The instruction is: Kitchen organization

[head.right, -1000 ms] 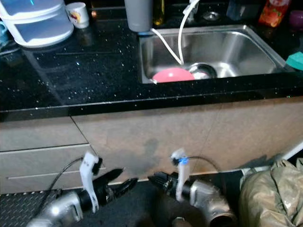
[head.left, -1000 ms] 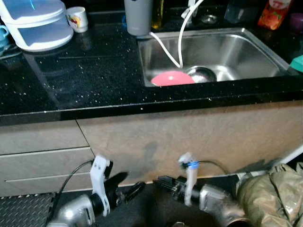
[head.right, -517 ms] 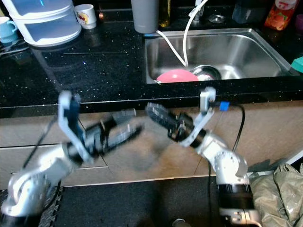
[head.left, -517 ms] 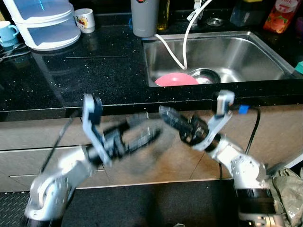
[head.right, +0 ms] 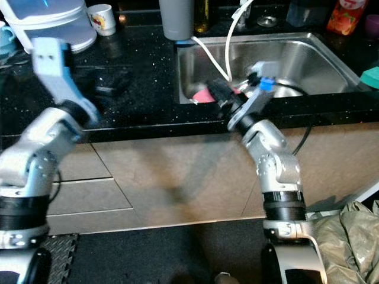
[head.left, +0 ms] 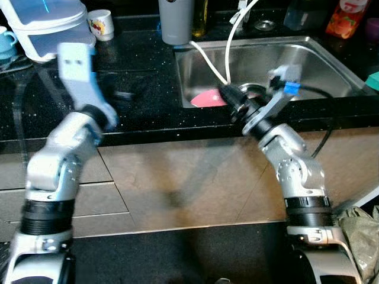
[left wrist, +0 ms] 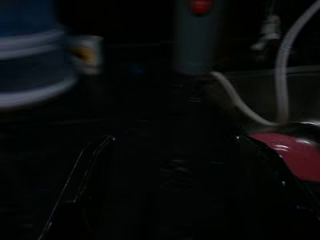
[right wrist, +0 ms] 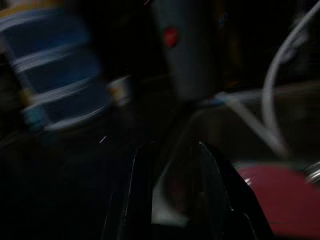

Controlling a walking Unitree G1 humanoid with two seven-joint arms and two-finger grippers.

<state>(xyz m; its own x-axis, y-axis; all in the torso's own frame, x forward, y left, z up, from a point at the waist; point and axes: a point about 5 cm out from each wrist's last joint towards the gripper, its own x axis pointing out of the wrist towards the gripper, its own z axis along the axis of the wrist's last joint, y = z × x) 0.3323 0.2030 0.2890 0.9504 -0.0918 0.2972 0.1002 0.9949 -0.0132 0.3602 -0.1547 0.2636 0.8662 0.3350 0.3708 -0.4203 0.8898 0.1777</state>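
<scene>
Both arms are raised to the black speckled counter (head.left: 136, 89). My left gripper (head.left: 122, 94) hovers blurred over the counter left of the sink; in its wrist view the fingers (left wrist: 90, 170) stand wide apart with nothing between them. My right gripper (head.left: 225, 93) reaches over the front left corner of the steel sink (head.left: 308, 59), just above a pink plate (head.left: 204, 99). Its fingers (right wrist: 142, 190) are parted and hold nothing. A metal bowl (head.left: 256, 90) lies beside the plate, and a white hose (head.left: 228, 41) hangs into the sink.
A grey cylinder (head.left: 175, 21) stands behind the sink's left corner. A white mug (head.left: 102, 23), a stacked white container (head.left: 44, 26) and a teal cup (head.left: 5, 41) sit at the back left. An orange packet (head.left: 340, 18) is at the back right. Drawers (head.left: 89, 195) are below the counter.
Both arms have swung up from near the floor to counter height. The left gripper now hangs over the counter and the right one over the sink's front edge.
</scene>
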